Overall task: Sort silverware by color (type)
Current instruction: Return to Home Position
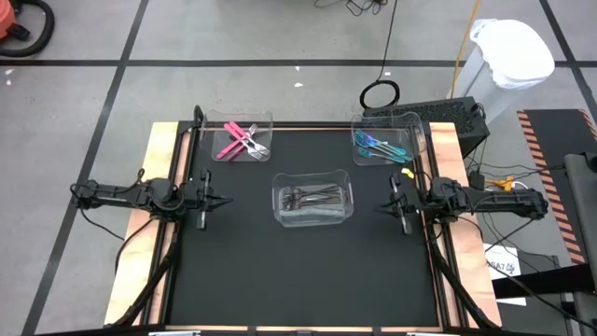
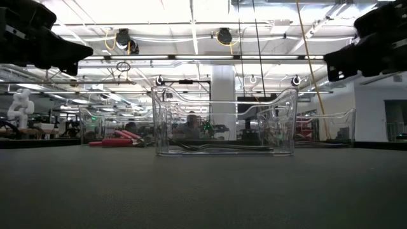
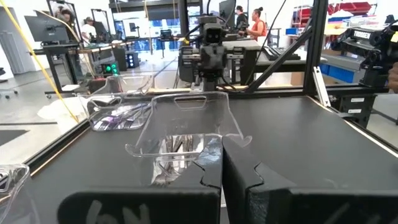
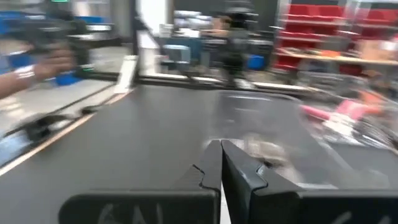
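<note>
Three clear plastic bins hold the silverware. Pink-handled pieces [image 1: 240, 141] lie in the far-left bin. Blue-teal pieces [image 1: 377, 147] lie in the far-right bin. Plain grey metal pieces [image 1: 312, 198] lie in the middle bin [image 1: 313, 179], also seen through its wall in the low view [image 2: 222, 147]. My left gripper [image 1: 227, 199] hovers shut above the table's left edge, pointing level at the middle bin. My right gripper [image 1: 381, 206] hovers shut above the right edge, pointing level toward the same bin. In the wrist views the left gripper [image 3: 222, 165] and the right gripper [image 4: 221, 163] both have their fingers together, holding nothing.
The black mat [image 1: 308, 271] lies bare in front of the middle bin. Wooden table borders [image 1: 149, 187] run along both sides. A white bin [image 1: 511, 56] and cables stand beyond the table's far right. People and racks show in the room behind.
</note>
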Action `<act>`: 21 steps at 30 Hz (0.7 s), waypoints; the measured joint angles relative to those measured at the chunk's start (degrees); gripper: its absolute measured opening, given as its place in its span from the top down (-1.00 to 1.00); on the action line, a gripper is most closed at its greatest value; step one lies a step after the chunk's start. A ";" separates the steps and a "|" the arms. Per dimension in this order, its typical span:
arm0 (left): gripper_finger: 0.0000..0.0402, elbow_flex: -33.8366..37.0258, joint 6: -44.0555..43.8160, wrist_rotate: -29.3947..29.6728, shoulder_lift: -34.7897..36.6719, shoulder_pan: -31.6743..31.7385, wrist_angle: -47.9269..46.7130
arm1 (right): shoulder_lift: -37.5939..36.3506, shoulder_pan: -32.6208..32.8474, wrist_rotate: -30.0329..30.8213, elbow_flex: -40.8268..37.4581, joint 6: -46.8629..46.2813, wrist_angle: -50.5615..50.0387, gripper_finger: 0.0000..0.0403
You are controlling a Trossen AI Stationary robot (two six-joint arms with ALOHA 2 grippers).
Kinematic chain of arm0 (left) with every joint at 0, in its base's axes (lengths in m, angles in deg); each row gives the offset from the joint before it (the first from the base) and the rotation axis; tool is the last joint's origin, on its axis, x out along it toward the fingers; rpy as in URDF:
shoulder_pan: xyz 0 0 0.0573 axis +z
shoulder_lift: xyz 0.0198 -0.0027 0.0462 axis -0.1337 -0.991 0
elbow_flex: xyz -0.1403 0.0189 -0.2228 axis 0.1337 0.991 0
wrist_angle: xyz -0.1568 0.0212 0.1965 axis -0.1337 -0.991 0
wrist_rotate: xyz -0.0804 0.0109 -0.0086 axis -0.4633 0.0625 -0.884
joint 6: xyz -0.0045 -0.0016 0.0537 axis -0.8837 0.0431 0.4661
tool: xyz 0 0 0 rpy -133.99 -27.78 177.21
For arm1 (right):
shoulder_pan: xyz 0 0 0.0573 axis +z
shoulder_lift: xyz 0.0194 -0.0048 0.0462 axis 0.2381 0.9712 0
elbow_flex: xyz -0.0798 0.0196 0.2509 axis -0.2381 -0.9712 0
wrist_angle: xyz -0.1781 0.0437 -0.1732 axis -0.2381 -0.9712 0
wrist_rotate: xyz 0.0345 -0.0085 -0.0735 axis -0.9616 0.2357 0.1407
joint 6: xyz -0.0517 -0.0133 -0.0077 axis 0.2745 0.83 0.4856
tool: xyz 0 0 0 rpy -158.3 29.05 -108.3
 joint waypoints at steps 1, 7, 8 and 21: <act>1.00 0.00 0.00 -0.02 0.00 0.00 -0.02 | 0.04 1.10 -0.79 0.00 0.55 0.05 1.00; 1.00 0.00 -0.04 -0.28 0.00 0.00 -0.09 | 0.15 5.02 5.14 0.00 1.48 -0.70 1.00; 1.00 0.00 -0.02 -0.33 0.00 0.00 -0.11 | 0.09 5.40 5.14 0.00 1.48 -0.67 1.00; 1.00 0.02 0.05 -0.35 0.00 0.00 -0.15 | -2.14 6.49 9.14 0.00 2.89 -0.87 1.00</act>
